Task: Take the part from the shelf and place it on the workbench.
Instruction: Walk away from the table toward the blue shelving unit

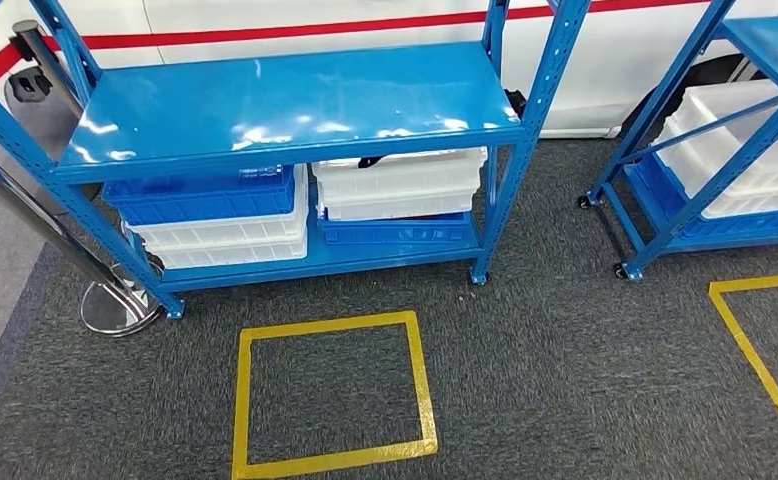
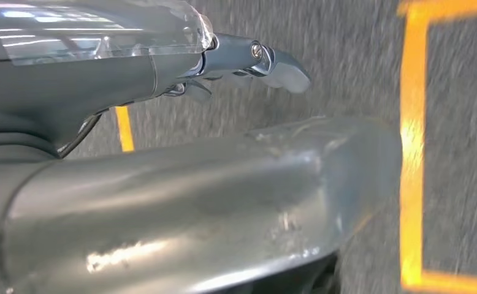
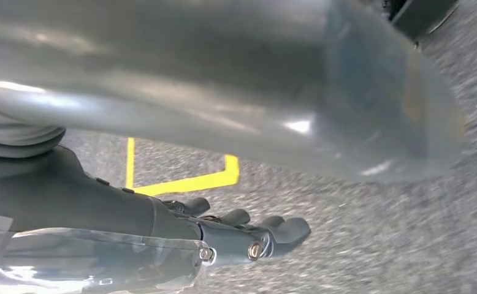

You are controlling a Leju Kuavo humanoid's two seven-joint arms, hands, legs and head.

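A: Where is the part?
B: I cannot pick it out. The blue shelf (image 1: pixel 295 105) stands straight ahead, its glossy top board bare. On the lower board, at left, a blue bin (image 1: pixel 203 195) sits on stacked white bins (image 1: pixel 227 238); at right, white bins (image 1: pixel 400 183) sit on another blue bin (image 1: pixel 397 230), with something dark at their rim, too small to tell.
A: And the hands?
B: The left hand (image 2: pixel 248 61) hangs over the grey carpet (image 1: pixel 565 350), fingers stretched out and close together, holding nothing. The right hand (image 3: pixel 248 236) hangs likewise, fingers slightly apart and lightly curled, nothing in them.
A: Around that?
B: A yellow tape square (image 1: pixel 330 395) lies on the carpet just near of the shelf. A second blue shelf (image 1: pixel 725 150) with white bins stands far right, a second tape square (image 1: pixel 760 340) before it. A chrome stanchion base (image 1: pixel 115 305) sits at the left.
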